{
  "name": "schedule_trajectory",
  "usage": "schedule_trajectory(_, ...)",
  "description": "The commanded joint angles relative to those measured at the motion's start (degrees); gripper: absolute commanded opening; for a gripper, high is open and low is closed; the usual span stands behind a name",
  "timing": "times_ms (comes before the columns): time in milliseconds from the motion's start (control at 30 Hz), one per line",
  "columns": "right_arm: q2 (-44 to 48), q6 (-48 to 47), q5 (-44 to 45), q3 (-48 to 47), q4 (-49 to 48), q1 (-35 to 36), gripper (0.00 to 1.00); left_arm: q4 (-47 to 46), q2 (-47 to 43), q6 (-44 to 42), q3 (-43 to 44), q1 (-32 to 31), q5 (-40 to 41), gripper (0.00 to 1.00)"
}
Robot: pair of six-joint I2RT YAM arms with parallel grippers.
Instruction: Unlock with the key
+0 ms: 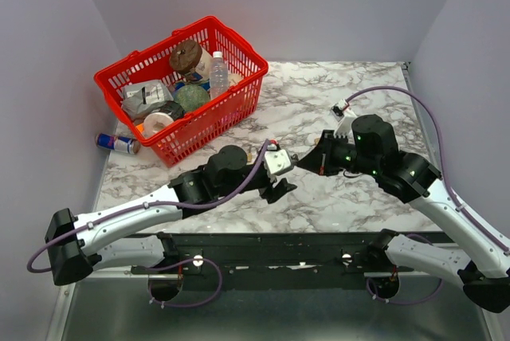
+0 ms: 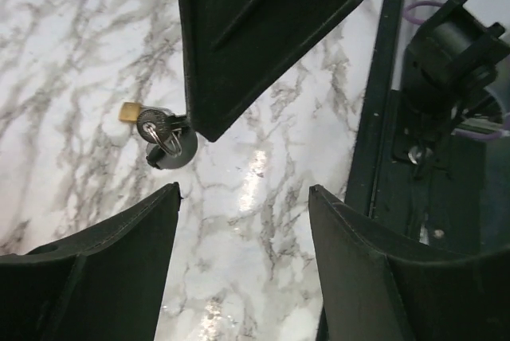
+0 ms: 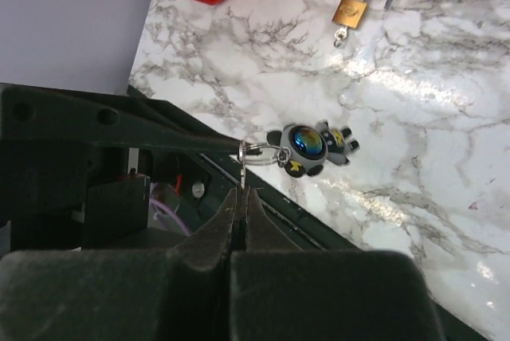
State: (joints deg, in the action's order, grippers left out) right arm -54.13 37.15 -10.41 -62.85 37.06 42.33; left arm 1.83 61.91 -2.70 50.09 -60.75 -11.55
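My right gripper (image 3: 241, 191) is shut on the key (image 3: 241, 175), which shows edge-on as a thin metal strip between the fingertips. Its ring (image 3: 253, 150) carries a grey figure charm (image 3: 312, 147) with a shiny dome, hanging above the table. The small brass padlock (image 3: 350, 12) lies on the marble further off, its silver shackle raised in a hook. My left gripper (image 2: 243, 197) is open and empty well above the table, below the right fingers (image 2: 255, 30). The ring and charm (image 2: 163, 138) and a corner of the padlock (image 2: 127, 111) show there too. Both grippers meet mid-table, right (image 1: 307, 163) and left (image 1: 279, 190).
A red basket (image 1: 103, 78) full of groceries stands at the back left, with a can (image 1: 115, 143) lying beside it. The black mounting rail (image 1: 263, 245) runs along the table's near edge.
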Motion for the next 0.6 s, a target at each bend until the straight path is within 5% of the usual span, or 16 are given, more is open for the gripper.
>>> schedule_trajectory(0, -0.5, 4.4, -6.0, -1.7, 2.4, -0.4, 0.01, -3.9, -1.4, -6.5, -1.9, -3.6, 18.4, 0.73)
schedule_trajectory(567, -0.2, 6.8, -8.2, 0.2, 2.1, -0.5, 0.01, -8.5, 4.3, -15.6, -1.1, -14.2, 38.1, 0.73)
